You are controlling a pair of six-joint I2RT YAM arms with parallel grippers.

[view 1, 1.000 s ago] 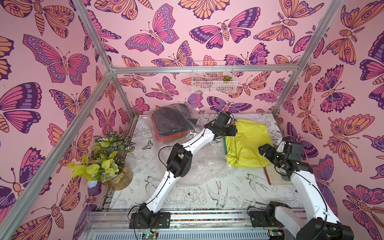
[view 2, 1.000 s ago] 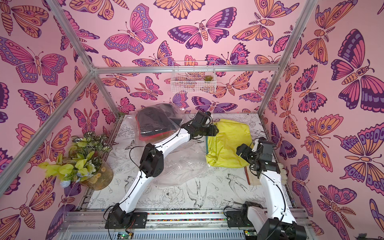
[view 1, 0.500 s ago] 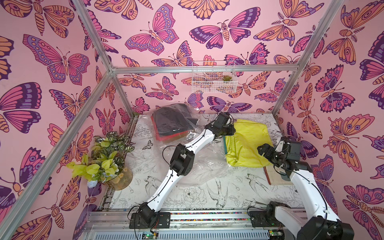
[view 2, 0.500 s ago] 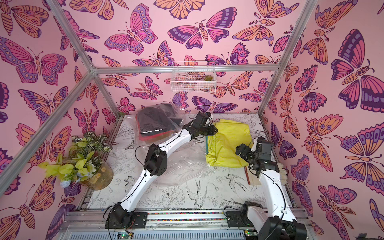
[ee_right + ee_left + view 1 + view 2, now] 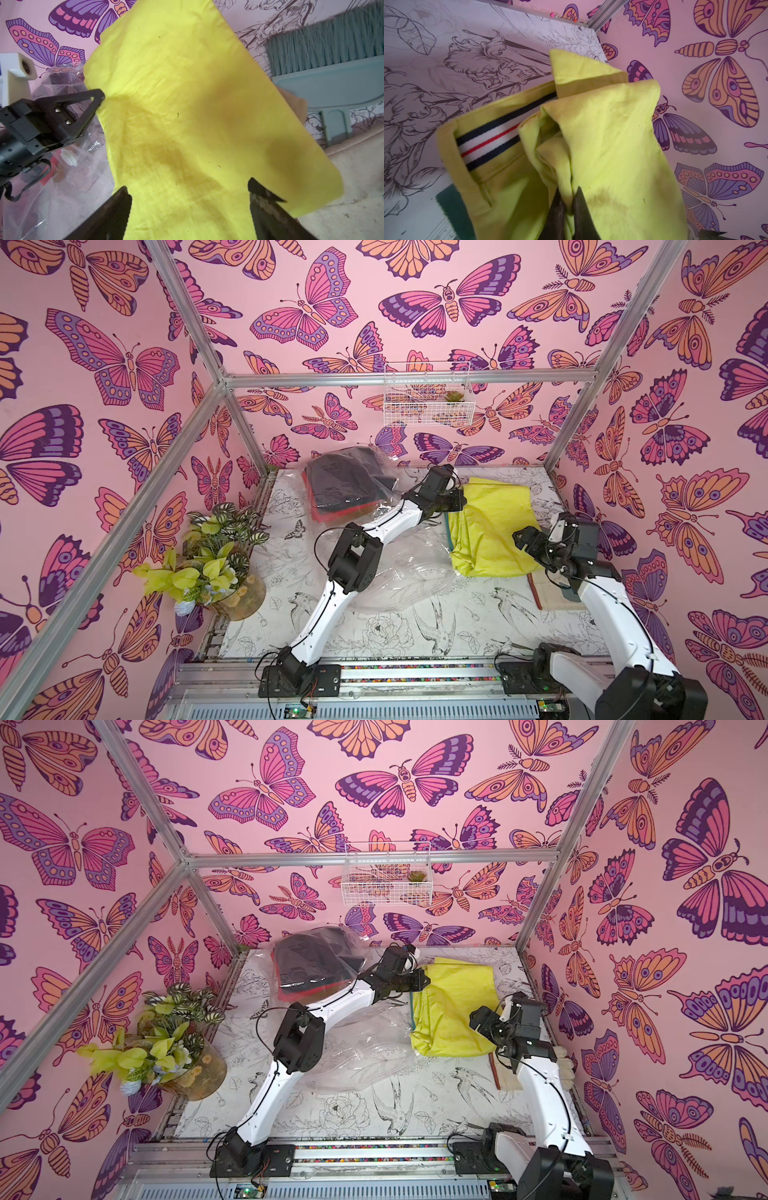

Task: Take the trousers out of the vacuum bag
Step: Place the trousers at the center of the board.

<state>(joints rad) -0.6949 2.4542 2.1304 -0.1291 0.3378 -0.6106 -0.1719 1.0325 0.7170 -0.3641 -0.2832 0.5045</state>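
Note:
The yellow trousers [image 5: 490, 531] [image 5: 453, 1006] lie folded at the right of the table, outside the vacuum bag [image 5: 399, 568], on top of a teal pair whose edge [image 5: 452, 207] shows. My left gripper [image 5: 455, 502] [image 5: 569, 190] is shut on a raised fold at the yellow trousers' [image 5: 612, 145] left far corner. My right gripper [image 5: 521, 541] [image 5: 188, 184] hangs open over their near right part, with nothing between its fingers. The crinkly clear bag [image 5: 68, 187] spreads over the middle. Black trousers [image 5: 345, 477] and red ones [image 5: 332, 514] are inside it at the back left.
A potted plant [image 5: 216, 568] stands at the left edge. A white wire basket [image 5: 428, 400] hangs on the back wall. A teal brush and dustpan [image 5: 332, 62] and a beige cloth item [image 5: 548, 591] lie by the right wall. The bag's white valve cap [image 5: 68, 159] shows.
My left gripper has closed on the yellow trousers' fold and shifted slightly to the left. The right arm has barely moved.

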